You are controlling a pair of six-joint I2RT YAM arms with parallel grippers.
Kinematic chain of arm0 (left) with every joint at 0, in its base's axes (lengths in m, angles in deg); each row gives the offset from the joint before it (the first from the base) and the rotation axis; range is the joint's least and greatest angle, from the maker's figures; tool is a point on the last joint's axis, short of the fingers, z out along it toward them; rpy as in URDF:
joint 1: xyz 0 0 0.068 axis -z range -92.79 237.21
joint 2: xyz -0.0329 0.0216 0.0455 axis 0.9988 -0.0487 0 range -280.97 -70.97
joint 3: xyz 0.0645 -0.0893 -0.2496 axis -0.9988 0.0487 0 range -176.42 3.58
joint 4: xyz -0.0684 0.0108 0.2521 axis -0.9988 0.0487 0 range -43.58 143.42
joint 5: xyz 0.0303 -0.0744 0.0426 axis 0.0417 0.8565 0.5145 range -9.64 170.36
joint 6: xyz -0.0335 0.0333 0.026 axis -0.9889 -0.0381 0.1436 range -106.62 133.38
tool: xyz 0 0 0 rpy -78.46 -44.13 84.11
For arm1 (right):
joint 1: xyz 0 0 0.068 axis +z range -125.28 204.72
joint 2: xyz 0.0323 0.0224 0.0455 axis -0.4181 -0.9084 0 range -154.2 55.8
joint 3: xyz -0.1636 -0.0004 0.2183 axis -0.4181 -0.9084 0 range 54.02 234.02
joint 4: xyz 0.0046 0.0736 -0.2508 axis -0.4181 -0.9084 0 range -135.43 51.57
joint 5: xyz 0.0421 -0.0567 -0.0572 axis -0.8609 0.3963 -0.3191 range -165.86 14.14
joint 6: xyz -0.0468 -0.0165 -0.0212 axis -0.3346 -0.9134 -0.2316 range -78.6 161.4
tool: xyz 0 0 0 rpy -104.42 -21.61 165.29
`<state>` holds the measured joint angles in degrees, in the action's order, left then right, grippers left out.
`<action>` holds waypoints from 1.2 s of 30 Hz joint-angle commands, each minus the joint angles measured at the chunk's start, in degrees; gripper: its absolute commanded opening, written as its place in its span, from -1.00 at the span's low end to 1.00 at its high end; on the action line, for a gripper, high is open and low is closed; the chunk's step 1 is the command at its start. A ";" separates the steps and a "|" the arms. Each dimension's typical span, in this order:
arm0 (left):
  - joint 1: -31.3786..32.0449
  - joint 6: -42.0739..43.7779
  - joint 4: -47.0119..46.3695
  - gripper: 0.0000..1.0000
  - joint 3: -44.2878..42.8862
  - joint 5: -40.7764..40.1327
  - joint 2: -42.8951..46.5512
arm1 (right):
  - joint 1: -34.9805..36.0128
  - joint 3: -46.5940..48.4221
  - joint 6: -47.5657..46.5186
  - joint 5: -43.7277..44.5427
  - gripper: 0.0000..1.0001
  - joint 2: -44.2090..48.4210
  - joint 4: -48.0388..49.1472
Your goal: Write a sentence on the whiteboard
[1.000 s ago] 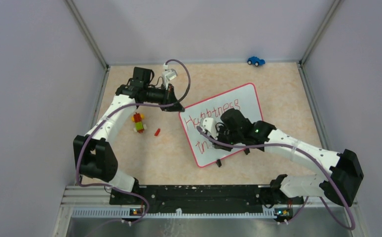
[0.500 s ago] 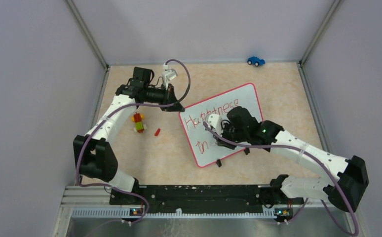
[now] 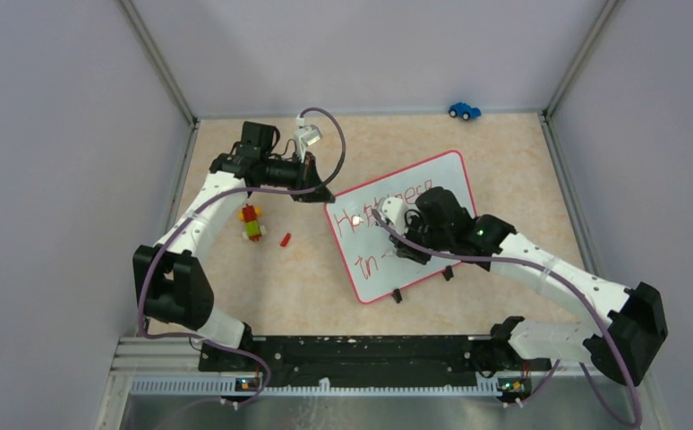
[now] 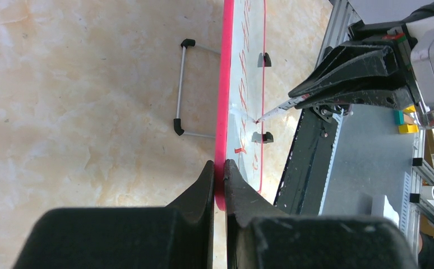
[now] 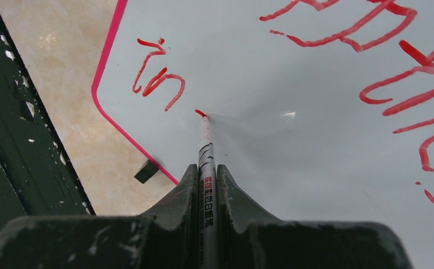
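Note:
The whiteboard (image 3: pixel 443 177) lies tilted on the table, with a thin red-pink frame. The sentence in red shows "Happiness" (image 3: pixel 361 218), partly hidden by my right arm, and "in" (image 3: pixel 367 263) below it. My left gripper (image 3: pixel 324 198) is shut on the board's far left corner; in the left wrist view (image 4: pixel 219 170) its jaws pinch the frame (image 4: pixel 224 84). My right gripper (image 3: pixel 407 251) is shut on a red marker (image 5: pixel 206 151) over the second line. The marker's tip touches the board (image 5: pixel 304 168) just right of "in" (image 5: pixel 158 78).
A blue toy car (image 3: pixel 464 110) sits at the back wall. A stack of coloured bricks (image 3: pixel 252 222) and a small red piece (image 3: pixel 285 239) lie left of the board. A black board foot (image 5: pixel 146 171) stands near the front rail (image 3: pixel 352 349). Walls close three sides.
My right gripper has moved a little right along the second line with the marker. The left gripper and the board have not moved.

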<state>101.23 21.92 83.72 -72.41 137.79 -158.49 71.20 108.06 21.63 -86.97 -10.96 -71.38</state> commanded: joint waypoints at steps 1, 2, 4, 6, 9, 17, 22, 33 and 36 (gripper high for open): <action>2.11 1.84 3.75 -1.00 1.89 -2.07 -1.90 | -3.63 1.79 -0.94 2.35 -1.00 1.91 -0.31; 2.15 1.84 3.75 -1.00 1.89 -2.10 -1.89 | -3.93 1.87 -1.19 2.31 -1.00 2.28 -0.81; 2.11 1.79 3.68 -1.00 1.79 -1.97 -1.92 | -4.11 1.73 -1.47 2.40 -1.00 2.74 -1.26; 2.15 1.74 3.70 -1.00 1.68 -1.88 -2.08 | -4.12 1.83 -1.42 2.27 -1.00 2.81 -1.50; 2.15 1.62 3.67 -1.00 1.63 -1.96 -2.08 | -4.12 2.79 -1.24 1.03 -1.00 2.76 -1.73; 2.15 1.57 3.75 -1.00 1.63 -2.10 -1.90 | -4.04 6.50 -1.00 -3.73 -1.00 2.07 -1.78; 2.15 1.59 3.72 -1.00 1.64 -2.08 -1.86 | -4.03 6.77 -0.73 -3.90 -1.00 0.32 -0.32; 2.15 1.83 3.66 -1.00 2.12 -2.23 -1.45 | -4.08 3.12 -0.87 -3.11 -1.00 -0.91 0.34; 2.15 1.84 3.61 -1.00 2.08 -2.15 -1.59 | -4.03 1.66 -0.91 -3.44 -1.00 0.02 -0.27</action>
<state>101.23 21.92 83.72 -72.41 137.85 -158.49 67.66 111.58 20.99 -90.18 -12.47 -72.78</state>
